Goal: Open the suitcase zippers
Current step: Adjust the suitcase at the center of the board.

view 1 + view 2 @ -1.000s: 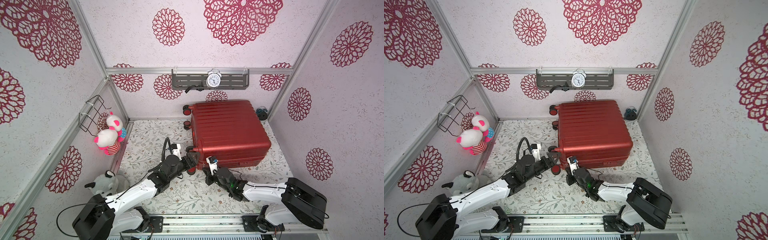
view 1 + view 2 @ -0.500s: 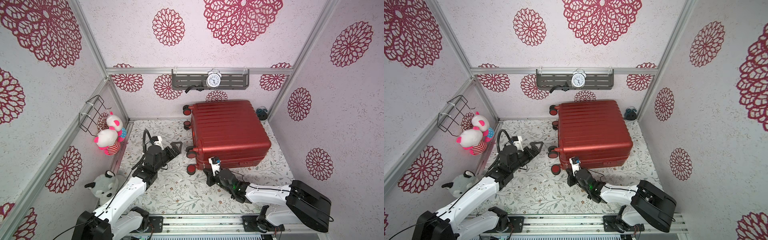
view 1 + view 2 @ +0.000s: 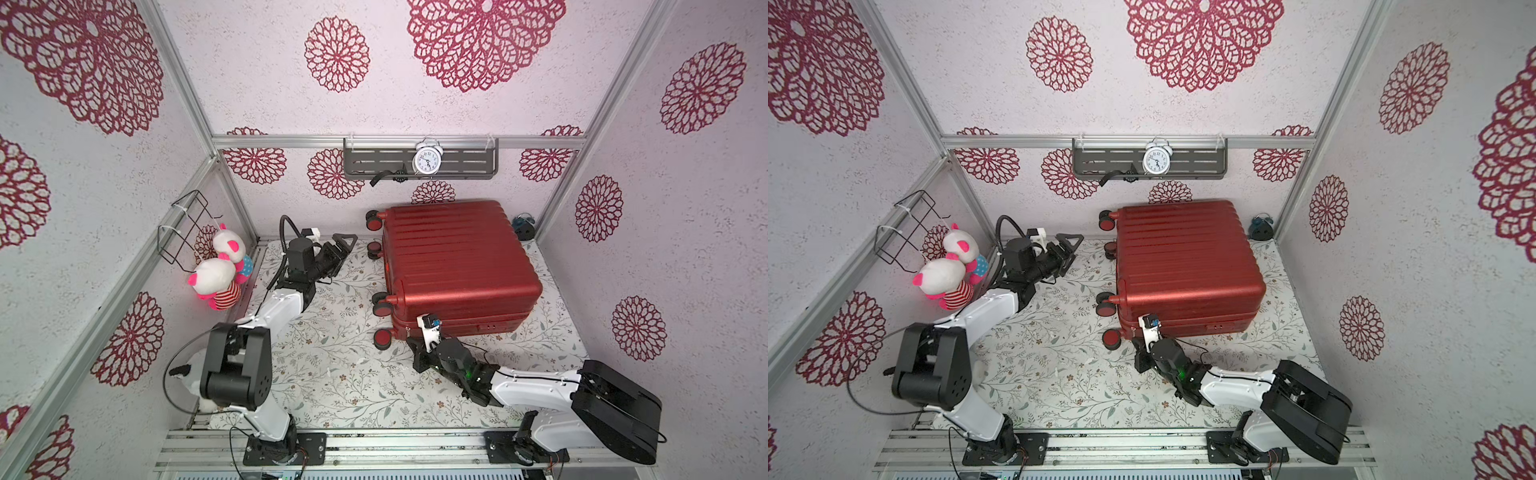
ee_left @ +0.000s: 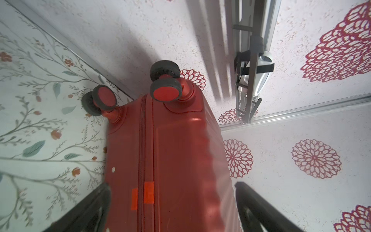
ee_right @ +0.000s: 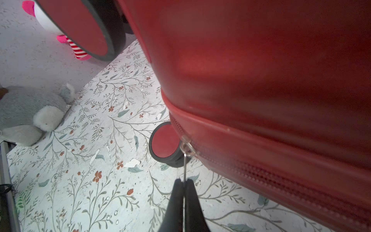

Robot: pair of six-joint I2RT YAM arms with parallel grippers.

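Red hard-shell suitcase (image 3: pixel 453 257) lies flat at the back of the floral floor (image 3: pixel 332 374), long axis seemingly crosswise, wheels (image 4: pixel 164 94) toward the robot's left. At the near wheel corner the right gripper (image 5: pixel 183 183) is pinched shut on a zipper pull (image 5: pixel 184 166). Next it likely must drag the pull along the zippers (image 5: pixel 261 174) round that corner. The left gripper (image 3: pixel 341 249) gapes wide, empty.

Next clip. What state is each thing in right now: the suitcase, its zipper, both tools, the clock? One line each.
suitcase: lying flat on the floor, shells together, closed.
zipper track: closed where the left wrist view shows it.
zipper pull: at the near corner beside a wheel, pinched by the right tool.
right tool: shut on the zipper pull.
left tool: open, empty, clear of the suitcase.
clock: upright on the wall shelf.
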